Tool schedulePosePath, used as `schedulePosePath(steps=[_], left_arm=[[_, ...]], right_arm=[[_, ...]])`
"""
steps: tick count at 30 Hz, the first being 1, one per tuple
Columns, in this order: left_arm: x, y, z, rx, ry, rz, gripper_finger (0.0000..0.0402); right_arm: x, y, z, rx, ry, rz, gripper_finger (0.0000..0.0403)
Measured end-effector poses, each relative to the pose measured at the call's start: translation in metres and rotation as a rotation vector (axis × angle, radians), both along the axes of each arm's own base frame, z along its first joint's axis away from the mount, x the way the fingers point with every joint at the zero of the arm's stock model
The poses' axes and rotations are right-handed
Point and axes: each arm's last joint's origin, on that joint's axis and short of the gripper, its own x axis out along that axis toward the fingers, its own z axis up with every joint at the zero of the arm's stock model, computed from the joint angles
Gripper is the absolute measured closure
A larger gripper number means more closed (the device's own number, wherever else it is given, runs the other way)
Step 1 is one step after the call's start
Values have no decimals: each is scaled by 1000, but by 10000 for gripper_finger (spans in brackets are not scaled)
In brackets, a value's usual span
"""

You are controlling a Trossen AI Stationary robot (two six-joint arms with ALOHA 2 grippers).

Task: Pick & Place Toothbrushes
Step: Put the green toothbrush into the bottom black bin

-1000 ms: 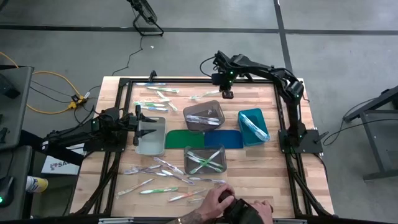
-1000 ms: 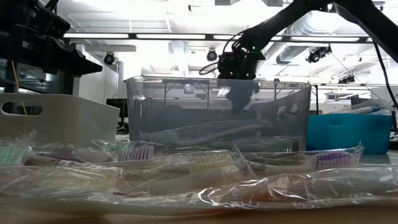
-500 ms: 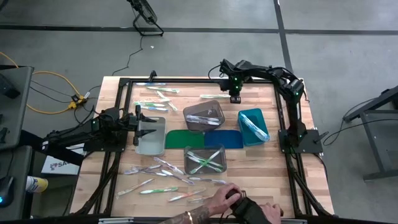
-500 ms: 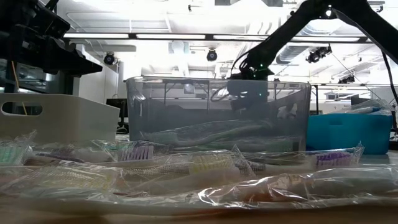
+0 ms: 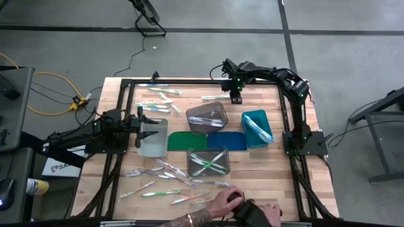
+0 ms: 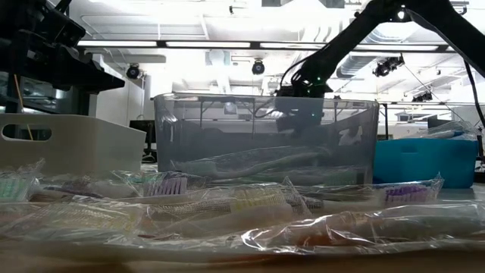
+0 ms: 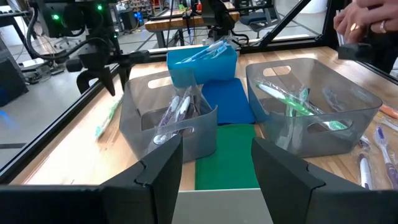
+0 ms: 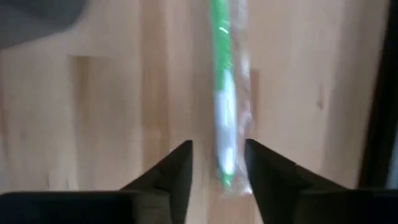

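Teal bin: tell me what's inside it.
The teal bin holds a few wrapped toothbrushes, lying lengthwise and poking above its rim. From above, its floor beneath them is covered, so an exact count cannot be given.

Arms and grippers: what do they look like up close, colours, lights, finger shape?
Both arms are dark, jointed and slim. The right arm shows a small green light near its wrist, as does the left arm. The left gripper and the right gripper each have two flat, black, wedge-shaped fingers.
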Motion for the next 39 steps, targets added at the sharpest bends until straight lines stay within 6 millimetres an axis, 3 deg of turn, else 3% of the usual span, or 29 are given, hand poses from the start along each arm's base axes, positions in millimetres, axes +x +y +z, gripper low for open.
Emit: schedulePosePath(steps=[4, 7, 11, 15, 17, 21, 25, 31, 34, 39], left_arm=[[0, 0, 0, 0, 0, 0, 215], [0, 0, 0, 0, 0, 0, 215], [0, 0, 0, 0, 0, 0, 215], [0, 0, 0, 0, 0, 0, 215], [0, 0, 0, 0, 0, 0, 215], [0, 0, 0, 0, 0, 0, 215], [0, 0, 0, 0, 0, 0, 215], [0, 0, 0, 0, 0, 0, 215], [0, 0, 0, 0, 0, 0, 215], [0, 0, 0, 0, 0, 0, 215]], right_arm=[[6, 0, -14, -6, 17, 24, 227], [10, 0, -19, -52, 46, 10, 232], [10, 1, -20, -44, 45, 18, 286], [10, 0, -19, -36, 41, -44, 373], [10, 0, -18, -30, 37, -91, 385], [6, 1, -2, -40, 20, -193, 388], [-4, 9, 42, -60, -46, -251, 388], [-17, 52, 95, 171, -141, -244, 388], [-16, 84, 112, 319, -149, -187, 388], [-4, 142, 131, 351, -123, -54, 388]])
